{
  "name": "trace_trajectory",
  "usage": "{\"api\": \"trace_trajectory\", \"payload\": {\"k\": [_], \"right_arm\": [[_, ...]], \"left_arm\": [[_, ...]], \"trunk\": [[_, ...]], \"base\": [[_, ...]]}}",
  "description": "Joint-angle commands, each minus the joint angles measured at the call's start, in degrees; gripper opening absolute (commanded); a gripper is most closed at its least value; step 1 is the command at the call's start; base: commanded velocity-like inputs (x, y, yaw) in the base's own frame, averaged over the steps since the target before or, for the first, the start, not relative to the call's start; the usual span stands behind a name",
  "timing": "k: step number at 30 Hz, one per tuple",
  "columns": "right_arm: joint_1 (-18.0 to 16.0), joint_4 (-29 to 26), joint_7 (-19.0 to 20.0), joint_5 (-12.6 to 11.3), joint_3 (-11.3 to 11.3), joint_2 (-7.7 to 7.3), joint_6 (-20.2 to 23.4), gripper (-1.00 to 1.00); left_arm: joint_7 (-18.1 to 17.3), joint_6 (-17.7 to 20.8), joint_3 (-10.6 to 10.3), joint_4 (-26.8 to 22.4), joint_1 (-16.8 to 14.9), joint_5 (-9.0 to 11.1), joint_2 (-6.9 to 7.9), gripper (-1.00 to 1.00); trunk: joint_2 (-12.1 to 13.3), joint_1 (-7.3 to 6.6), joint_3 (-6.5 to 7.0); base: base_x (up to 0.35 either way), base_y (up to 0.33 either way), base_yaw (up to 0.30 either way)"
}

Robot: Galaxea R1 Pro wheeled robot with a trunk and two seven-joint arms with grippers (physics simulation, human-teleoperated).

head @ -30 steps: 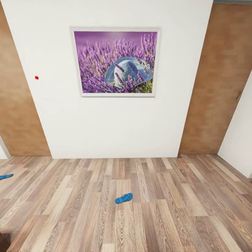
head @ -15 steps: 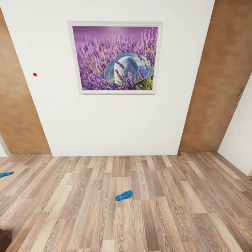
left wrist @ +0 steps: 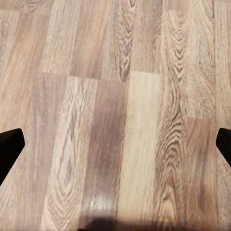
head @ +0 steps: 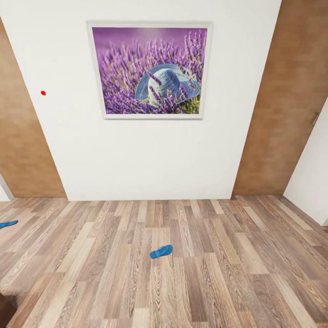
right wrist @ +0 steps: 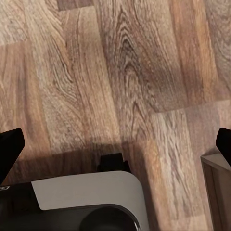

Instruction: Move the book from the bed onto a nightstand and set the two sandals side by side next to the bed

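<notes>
One blue sandal (head: 161,251) lies on the wood-plank floor in the middle of the head view, a little way out from the white wall. The second sandal (head: 7,223) lies at that view's far left edge, partly cut off. The book, the bed and the nightstand are out of view. My left gripper (left wrist: 115,149) hangs open over bare floor planks, its black fingertips (left wrist: 9,149) wide apart. My right gripper (right wrist: 115,147) is open too, above the floor with nothing between its fingertips (right wrist: 9,149).
A white wall with a framed lavender picture (head: 149,70) faces me. Brown wood panels (head: 291,100) flank it on both sides. My white and black base (right wrist: 86,202) sits under the right gripper, with a brown wooden edge (right wrist: 216,187) beside it.
The whole head view has shifted: the wall and picture sit slightly higher and larger, so the camera has moved. Both sandals lie where they were.
</notes>
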Motion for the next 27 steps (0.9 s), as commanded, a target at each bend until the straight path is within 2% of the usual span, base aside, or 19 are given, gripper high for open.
{"api": "trace_trajectory", "payload": {"k": [1,8,21,27], "right_arm": [[-0.03,0.05,0.13,-0.02,-0.2,0.02,-0.19,1.0],[-0.03,0.02,0.13,-0.02,-0.2,0.01,-0.19,1.0],[-0.03,0.0,0.13,0.07,-0.2,0.05,-0.19,1.0],[-0.03,0.0,0.13,0.07,-0.2,0.03,-0.19,1.0]], "left_arm": [[0.02,-0.16,-0.11,0.03,-0.03,0.55,0.02,1.0],[0.02,-0.16,-0.11,0.03,-0.02,0.55,0.02,1.0],[0.02,-0.14,-0.11,0.03,-0.02,0.55,0.02,1.0],[0.02,-0.14,-0.11,0.03,-0.03,0.55,0.02,1.0]], "trunk": [[-0.03,0.0,-0.08],[-0.03,0.0,-0.15],[-0.03,0.0,-0.16],[-0.03,0.0,-0.16]], "base": [[0.0,0.0,0.0],[0.096,0.0,0.0],[0.313,0.0,-0.003],[0.325,0.0,-0.193]]}}
